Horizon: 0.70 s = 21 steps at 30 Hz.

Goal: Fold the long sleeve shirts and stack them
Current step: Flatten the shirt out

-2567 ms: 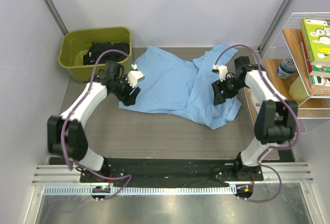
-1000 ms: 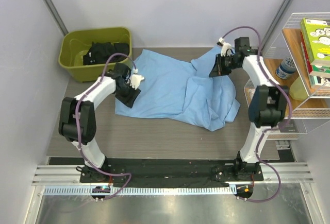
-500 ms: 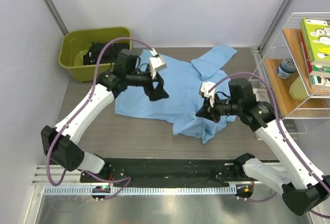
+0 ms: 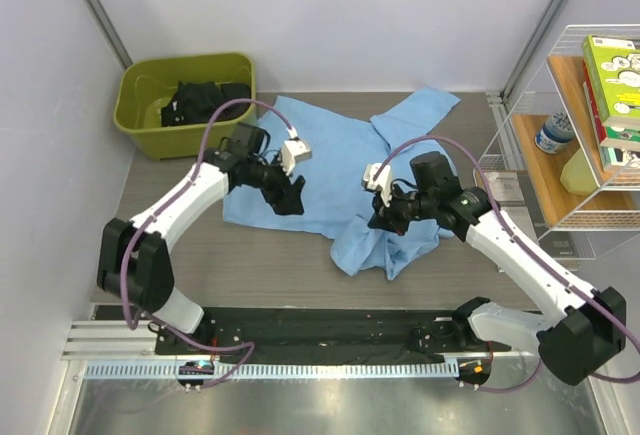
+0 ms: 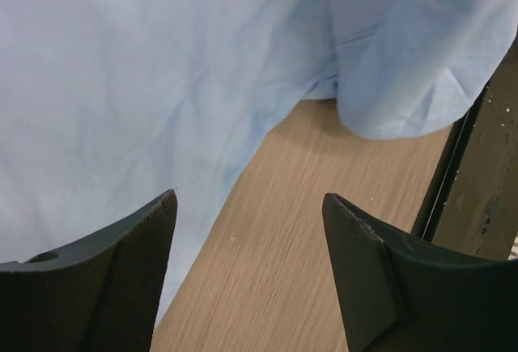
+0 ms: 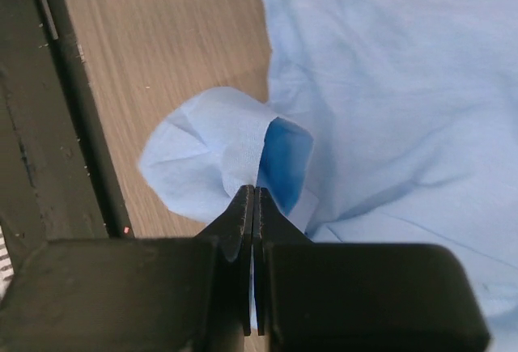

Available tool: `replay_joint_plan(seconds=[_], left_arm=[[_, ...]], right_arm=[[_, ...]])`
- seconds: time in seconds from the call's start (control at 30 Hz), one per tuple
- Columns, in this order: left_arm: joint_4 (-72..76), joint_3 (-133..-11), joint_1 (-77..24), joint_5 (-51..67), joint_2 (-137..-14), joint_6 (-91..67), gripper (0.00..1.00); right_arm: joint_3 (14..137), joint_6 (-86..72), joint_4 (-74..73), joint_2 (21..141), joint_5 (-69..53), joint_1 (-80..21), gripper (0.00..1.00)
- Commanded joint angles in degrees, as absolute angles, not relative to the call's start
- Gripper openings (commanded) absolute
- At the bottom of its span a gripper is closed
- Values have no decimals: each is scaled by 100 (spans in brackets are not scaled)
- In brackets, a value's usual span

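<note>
Shirt [image 4: 335, 170] lies rumpled, unfolded; I see no stack. My left gripper [image 5: 247, 275] gapes empty above it. Right gripper [image 6: 252, 206] clamped, probably pinching its fold. Nearly everything remains.

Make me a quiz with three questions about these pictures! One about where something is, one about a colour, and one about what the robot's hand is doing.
1. Where does the green bin stand?
A) in the far left corner of the table
B) on top of the shirt
C) at the near edge, in front of the shirt

2. What colour is the shirt?
A) red
B) light blue
C) black

3. How is the right gripper?
A) wide open above the shirt
B) shut on a fold of the shirt
C) shut on empty air

Answers:
1 A, because the top view shows the bin at the far left by the wall.
2 B, because every view shows pale blue cloth.
3 B, because the right wrist view shows its jaws closed with cloth pinched between them.
</note>
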<state>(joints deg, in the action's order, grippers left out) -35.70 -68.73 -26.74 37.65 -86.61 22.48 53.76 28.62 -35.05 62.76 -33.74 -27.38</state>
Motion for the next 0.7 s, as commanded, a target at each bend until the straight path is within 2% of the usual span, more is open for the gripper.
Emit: replay_joint_plan(seconds=[0.0,0.03,0.13,0.23,0.3,0.37,0.4,0.43,0.47,0.5,0.53,0.57,0.6,0.67], left_arm=[[-3946,-7391,-2153,4647,-8807,2258,80],[-3737,-7357,-2197,4919,-8676,2241,87],[-3507,-7286,-2836,5097,-8543,2057,90],[-3376,-7156,-3486,5115,-8543,1908,91],[-2692,-6883,-3760,4880,-8491,1567,91],[-2165,-6470,-4034,4502,-8490,1433,87],[-1884,-6399,-4069,4465,-8525,1380,83],[-1898,-6381,-4122,4534,-8569,1362,65],[-2090,-6442,-4148,4796,-8648,1510,53],[-2675,-6460,-4192,4877,-8631,1747,42],[-2907,-6443,-4279,4913,-8570,2167,26],[-3083,-6303,-4298,4939,-8369,2388,19],[-3346,-6180,-4307,4913,-8219,2565,9],[-3541,-5890,-4342,4817,-7938,3057,3]], right_arm=[[5572,2902,-2850,6433,-3638,-3207,1],[5546,2883,-2726,6416,-3665,-3373,1],[5397,2541,-2120,6372,-3332,-3699,1],[5353,2120,-1715,6355,-3033,-3779,1],[5379,1996,-1565,6267,-2997,-3823,1],[5414,1977,-1556,6040,-3032,-3937,2],[5423,1986,-1625,5951,-3024,-3972,4],[5423,1986,-1696,5872,-2997,-3964,9],[5414,2021,-1783,5758,-2901,-3964,17],[5414,2082,-2071,5513,-2683,-3964,33],[5397,2135,-2187,5354,-2463,-3964,37],[5292,2162,-2284,5196,-2235,-3964,40],[5221,2153,-2416,4864,-1702,-3955,54],[4950,2188,-2583,4554,-1198,-3955,70]])
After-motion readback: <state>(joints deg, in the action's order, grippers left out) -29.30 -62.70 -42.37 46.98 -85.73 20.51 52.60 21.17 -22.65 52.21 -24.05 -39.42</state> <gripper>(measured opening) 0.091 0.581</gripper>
